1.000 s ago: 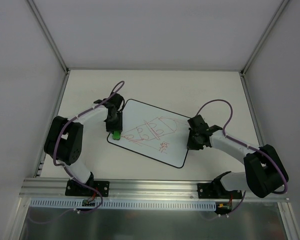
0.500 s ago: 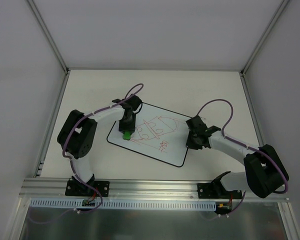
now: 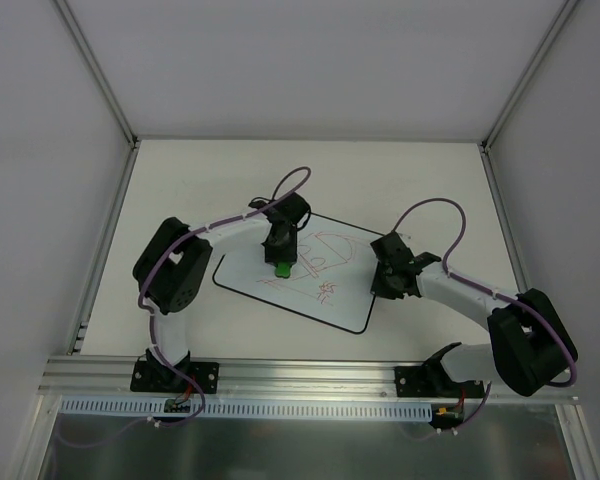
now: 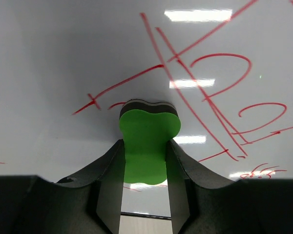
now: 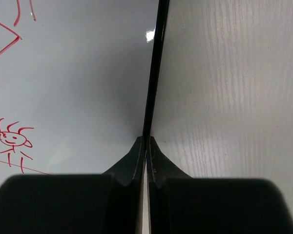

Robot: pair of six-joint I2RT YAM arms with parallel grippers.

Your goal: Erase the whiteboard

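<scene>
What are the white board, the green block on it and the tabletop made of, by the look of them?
The whiteboard looks like a glossy coated sheet: bright reflections gleam on it. The eraser seems to be soft foam with a dark felt-like layer; the left hand pinches its sides inward. The table shows faint matte wood grain, perhaps laminate.

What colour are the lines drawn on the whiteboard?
Red; the lines show best in the left wrist view.
</scene>
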